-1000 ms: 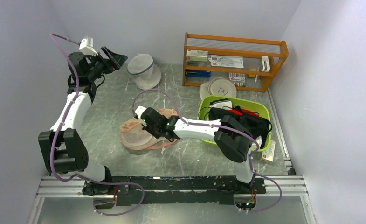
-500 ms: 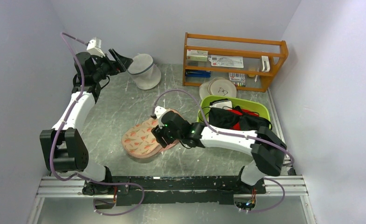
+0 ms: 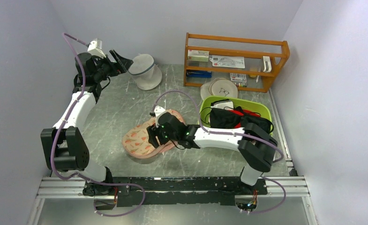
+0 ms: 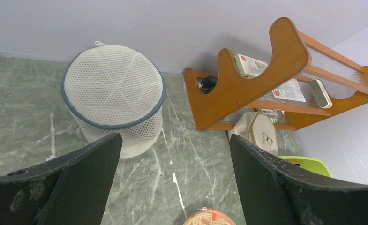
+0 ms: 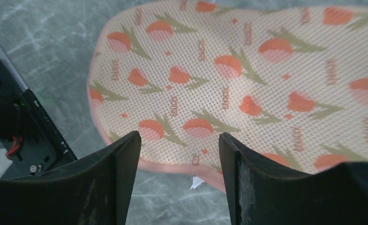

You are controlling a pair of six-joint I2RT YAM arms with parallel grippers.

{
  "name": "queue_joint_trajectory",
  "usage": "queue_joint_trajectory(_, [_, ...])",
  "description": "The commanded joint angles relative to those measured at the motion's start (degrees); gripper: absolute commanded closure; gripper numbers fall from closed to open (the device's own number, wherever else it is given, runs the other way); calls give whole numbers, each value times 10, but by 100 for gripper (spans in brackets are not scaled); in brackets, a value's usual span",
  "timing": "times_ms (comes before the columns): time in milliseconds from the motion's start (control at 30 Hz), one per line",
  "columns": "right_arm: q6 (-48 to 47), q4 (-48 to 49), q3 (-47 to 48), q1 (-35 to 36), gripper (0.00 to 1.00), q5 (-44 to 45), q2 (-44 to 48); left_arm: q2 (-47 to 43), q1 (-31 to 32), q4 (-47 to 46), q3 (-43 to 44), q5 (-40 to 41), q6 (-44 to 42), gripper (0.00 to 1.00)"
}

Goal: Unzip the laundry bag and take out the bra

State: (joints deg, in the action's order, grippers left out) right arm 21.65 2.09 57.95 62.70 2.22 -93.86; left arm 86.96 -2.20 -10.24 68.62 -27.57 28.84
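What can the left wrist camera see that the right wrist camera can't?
Only the left wrist view shows the white mesh bag, the wooden shelf and a corner of the green bin. Only the right wrist view shows the black rail at the table's edge. Both show the laundry bag, just a tiny bit in the left view, and the marble table.

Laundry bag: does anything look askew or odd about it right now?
Nothing damaged or spilled. The laundry bag lies flat, printed side up. One oddity: a small white scrap pokes from under its pink edge in the right wrist view. The right gripper hangs open above it.
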Motion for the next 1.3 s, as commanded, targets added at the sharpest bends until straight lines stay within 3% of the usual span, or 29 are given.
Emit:
queue_joint_trajectory(0, [36, 27, 12, -1, 45, -17, -67, 5, 1, 3, 21, 11, -14, 3])
queue_joint_trajectory(100, [56, 19, 0, -1, 69, -12, -107, 9, 1, 2, 22, 5, -8, 3])
queue_joint_trajectory(133, [67, 29, -18, -1, 72, -19, -115, 9, 1, -1, 21, 1, -4, 3])
queue_joint_trajectory(233, [103, 79, -59, -1, 73, -40, -125, 5, 1, -1, 23, -6, 1, 2])
queue_joint_trajectory(400, [68, 38, -27, -2, 71, 7, -103, -7, 1, -7, 21, -11, 4, 1])
queue_joint_trajectory(600, [-2, 40, -36, -31, 30, 84, -6, -11, 32, -25, 15, -27, -2, 0])
queue_joint_trajectory(700, [-29, 45, -56, -78, 14, 97, 47, -11, 38, -41, 10, -38, 4, 0])
queue_joint_trajectory(900, [-48, -4, -96, -215, 0, 87, 190, -8, 54, -55, 7, -52, 5, 0])
queue_joint_trajectory(1100, [-24, -28, -180, -392, 0, 47, 397, -20, 130, -18, 7, 16, -75, 0])
queue_joint_trajectory(1267, [-19, -85, -209, -439, 0, 73, 534, -53, 198, -28, -28, 94, -151, 0])
